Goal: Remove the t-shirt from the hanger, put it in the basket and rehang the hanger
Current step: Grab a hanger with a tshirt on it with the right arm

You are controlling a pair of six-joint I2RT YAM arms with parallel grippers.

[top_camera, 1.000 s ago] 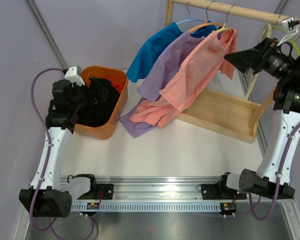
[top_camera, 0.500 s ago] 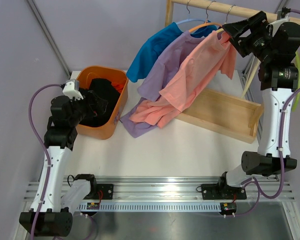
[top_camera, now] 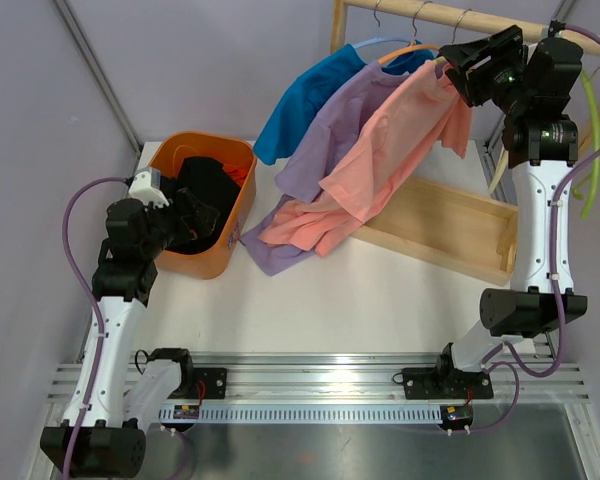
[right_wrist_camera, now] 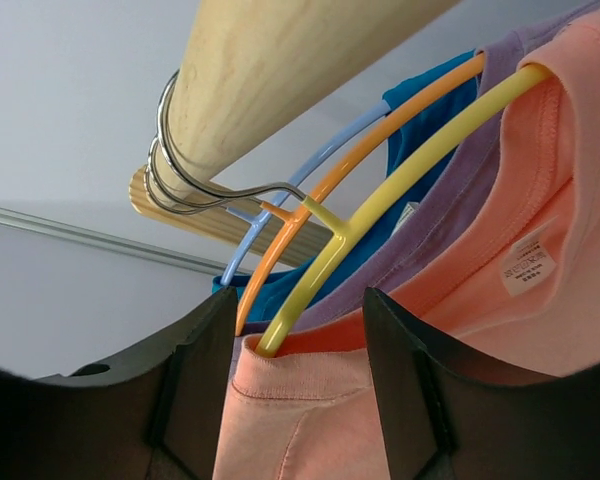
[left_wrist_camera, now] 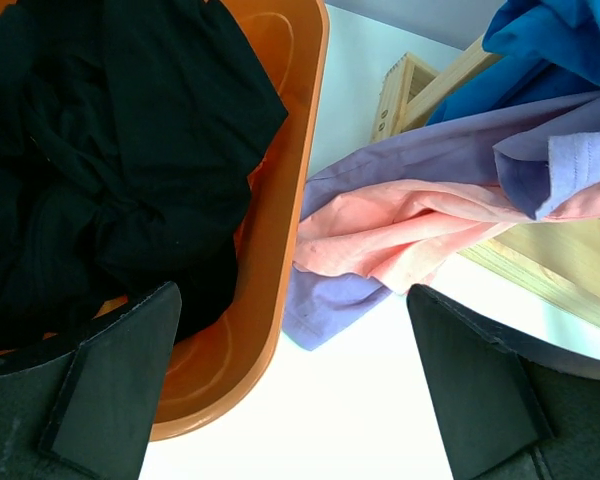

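A salmon-pink t-shirt (top_camera: 400, 140) hangs on a yellow hanger (right_wrist_camera: 400, 190) from the wooden rail (top_camera: 460, 18). Its hem trails onto the table. Behind it hang a purple t-shirt (top_camera: 330, 130) on an orange hanger (right_wrist_camera: 380, 130) and a blue t-shirt (top_camera: 305, 95) on a light-blue hanger. My right gripper (top_camera: 458, 62) is open at the pink collar. In the right wrist view the gripper (right_wrist_camera: 300, 300) has its jaws on either side of the collar (right_wrist_camera: 300, 395) and the yellow hanger's arm, gripping nothing. My left gripper (top_camera: 185, 205) is open and empty above the orange basket's near rim (left_wrist_camera: 280, 250).
The orange basket (top_camera: 235, 215) at left holds black clothing (top_camera: 205, 195). A long wooden tray (top_camera: 450, 235) lies under the rail at right. A green hanger (top_camera: 586, 130) hangs at the far right. The shirts' hems (left_wrist_camera: 380, 235) lie beside the basket.
My right gripper has swung left from the far right up to the rail and closed in on the pink shirt's collar. My left gripper has drawn back toward me from over the basket.
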